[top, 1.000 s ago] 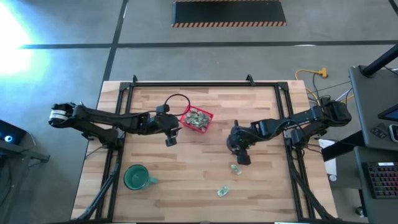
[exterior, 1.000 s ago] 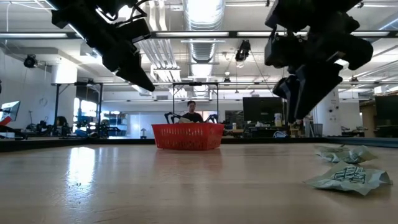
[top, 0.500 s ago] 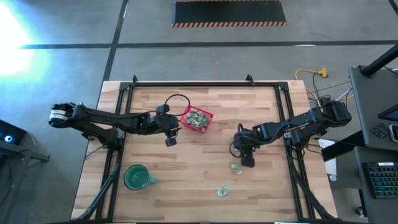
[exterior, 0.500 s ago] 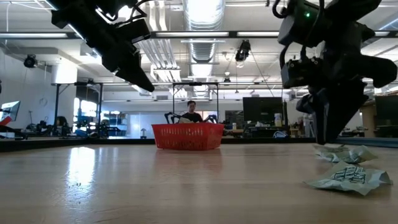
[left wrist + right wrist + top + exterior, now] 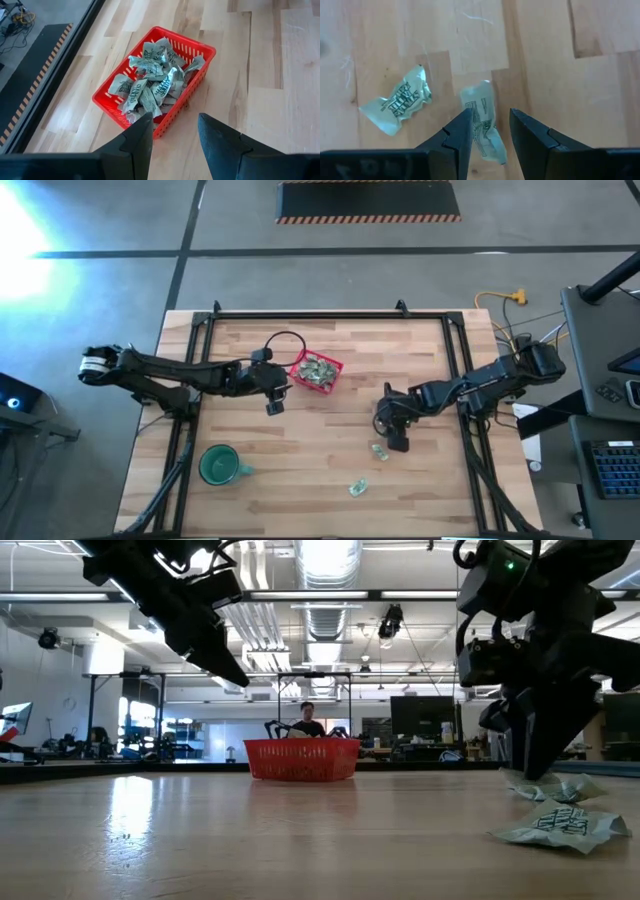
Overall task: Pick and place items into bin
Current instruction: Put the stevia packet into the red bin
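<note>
The red mesh basket [image 5: 317, 371] stands on the table's far middle, filled with several pale green-and-white wrapped pieces [image 5: 150, 80]. Two more pieces lie flat on the wood: one [image 5: 379, 450] near the right arm, one [image 5: 358, 488] closer to the near edge. My right gripper [image 5: 397, 442] is open and points down, low over the first piece [image 5: 482, 125], with a finger on either side of it [image 5: 490, 132]. The second piece [image 5: 397, 102] lies beside it. My left gripper [image 5: 175, 137] is open and waits in the air beside the basket [image 5: 155, 75].
A dark-green mug [image 5: 218, 465] stands near the table's near-left corner. A black cable loop [image 5: 285, 340] arches from the left arm's wrist. In the low view the two loose pieces [image 5: 555, 786] [image 5: 555, 823] lie at the right, and a person [image 5: 308, 720] sits far behind the basket [image 5: 301, 758].
My right gripper has moved toward the table's near edge and down, from above the bare wood to just over the loose wrapped piece, staying open. The left arm, the basket and the pieces have kept still.
</note>
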